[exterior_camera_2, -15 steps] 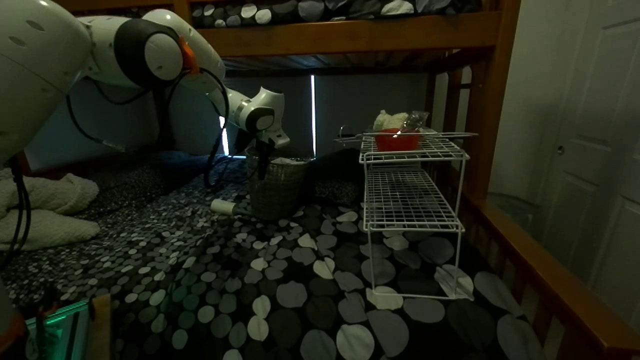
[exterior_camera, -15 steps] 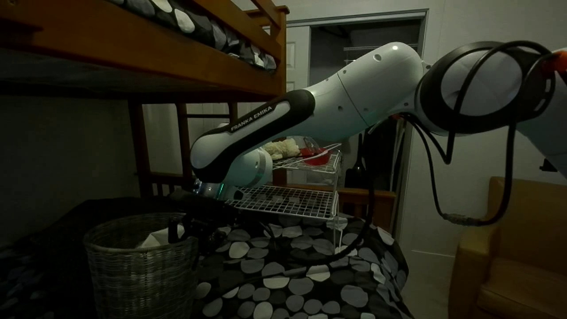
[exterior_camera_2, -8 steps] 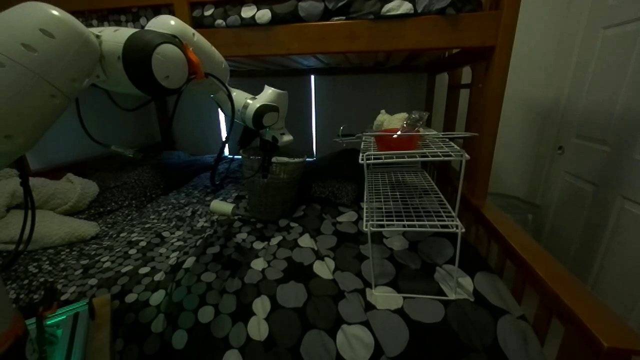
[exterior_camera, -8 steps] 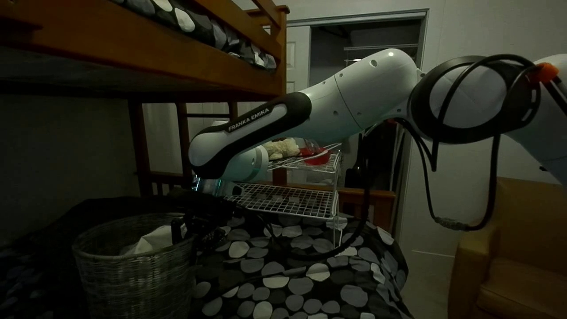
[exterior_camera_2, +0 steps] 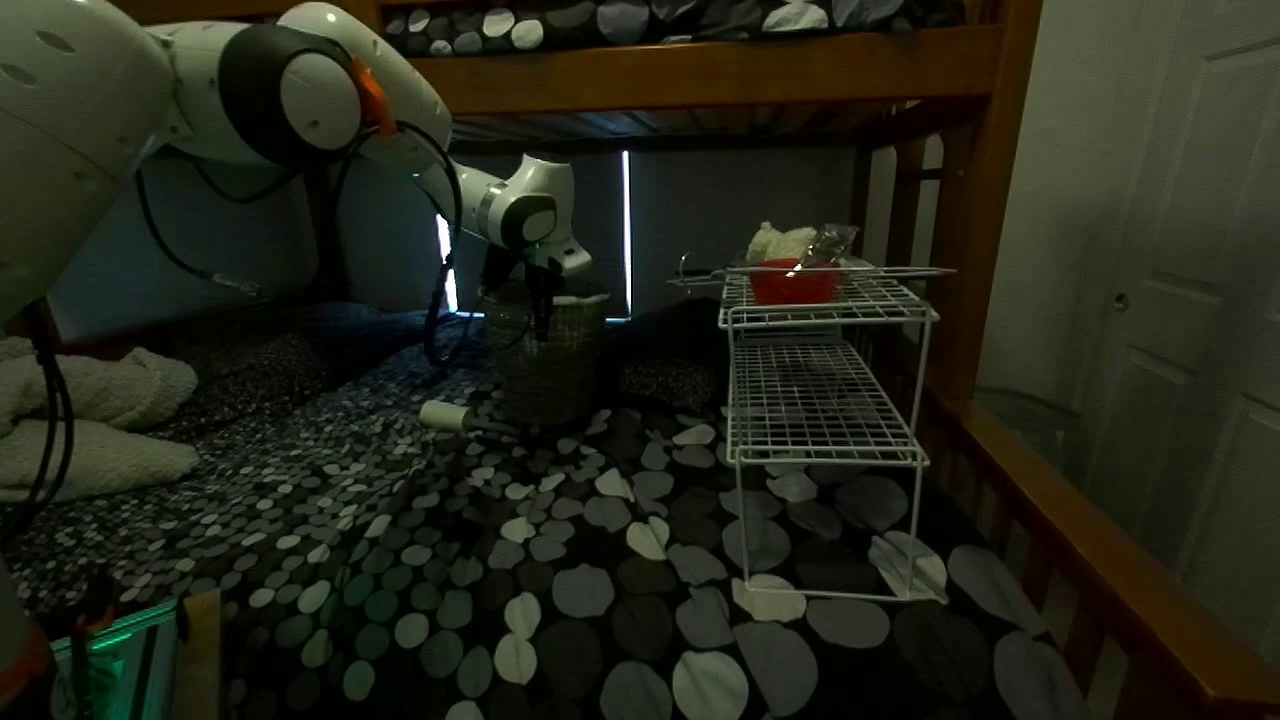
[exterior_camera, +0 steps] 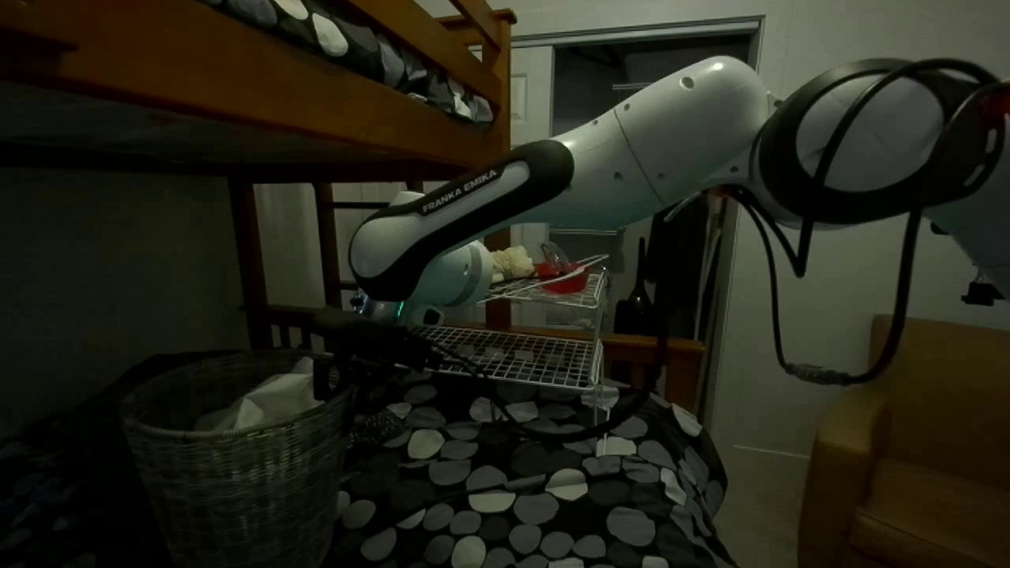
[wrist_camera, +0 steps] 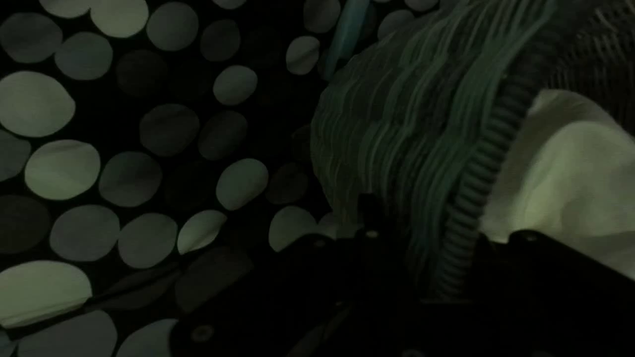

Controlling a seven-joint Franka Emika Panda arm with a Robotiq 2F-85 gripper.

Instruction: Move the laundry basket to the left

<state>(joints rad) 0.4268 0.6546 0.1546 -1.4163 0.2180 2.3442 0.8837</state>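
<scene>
The laundry basket (exterior_camera: 237, 489) is a round grey-beige wicker basket with a braided rim, holding white cloth (exterior_camera: 272, 398). It also shows in an exterior view (exterior_camera_2: 565, 370), above the patterned bed. In the wrist view the basket (wrist_camera: 392, 124) fills the upper right, with its rim running down between my fingers and the cloth (wrist_camera: 580, 178) at right. My gripper (wrist_camera: 426, 238) is shut on the rim, one finger outside the wall and one inside. The dark gripper shows at the rim in both exterior views (exterior_camera: 330, 379) (exterior_camera_2: 541, 310). The inner fingertip is hidden.
A white wire rack (exterior_camera_2: 830, 400) bearing a red bowl (exterior_camera_2: 795, 282) stands on the bed. The upper bunk (exterior_camera_2: 700, 75) hangs above the arm. A white roller (exterior_camera_2: 444, 415) lies beside the basket. Cream blankets (exterior_camera_2: 90, 430) lie on the bed. An armchair (exterior_camera: 907, 457) stands off the bed.
The gripper and basket have moved together. In an exterior view the basket has shifted left, then up. Its base also looks higher; whether it clears the bed I cannot tell.
</scene>
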